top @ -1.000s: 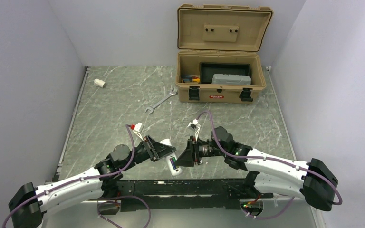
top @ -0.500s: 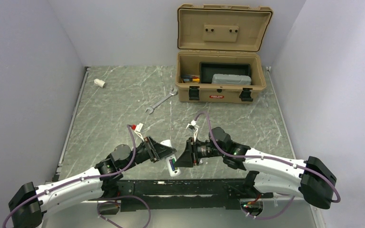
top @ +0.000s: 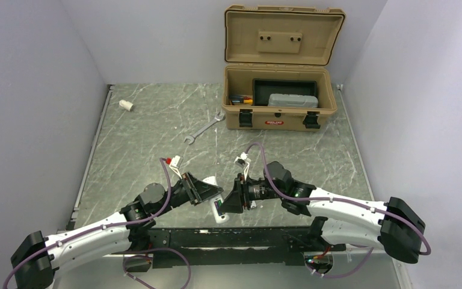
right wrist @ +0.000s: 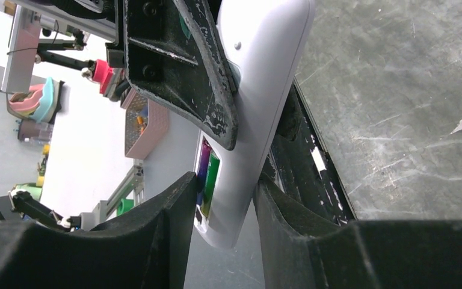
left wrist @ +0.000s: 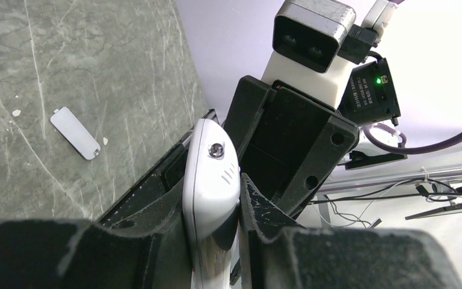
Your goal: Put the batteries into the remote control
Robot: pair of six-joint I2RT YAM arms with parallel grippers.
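The white remote control (left wrist: pixel 212 174) is held above the table's near edge, and my left gripper (left wrist: pixel 212 186) is shut on its upper part. Its lower end hangs down with the compartment uncovered, showing a purple and a green battery (right wrist: pixel 209 176) side by side inside. My right gripper (right wrist: pixel 225 180) straddles that lower end, one finger against the battery side and the other close to the remote's (right wrist: pixel 264 90) back. It is slightly open, not clamped. In the top view the two grippers (top: pixel 212 195) (top: pixel 231 202) meet at the remote (top: pixel 219 211).
A thin white cover plate (left wrist: pixel 75 132) lies flat on the table. A silver wrench (top: pixel 204 127) lies mid-table, with an open tan toolbox (top: pixel 280 114) behind it. A stubby white cylinder (top: pixel 126 105) sits at the far left.
My right gripper has edged slightly left, closer onto the remote's lower end. The left arm and the remote have barely moved.
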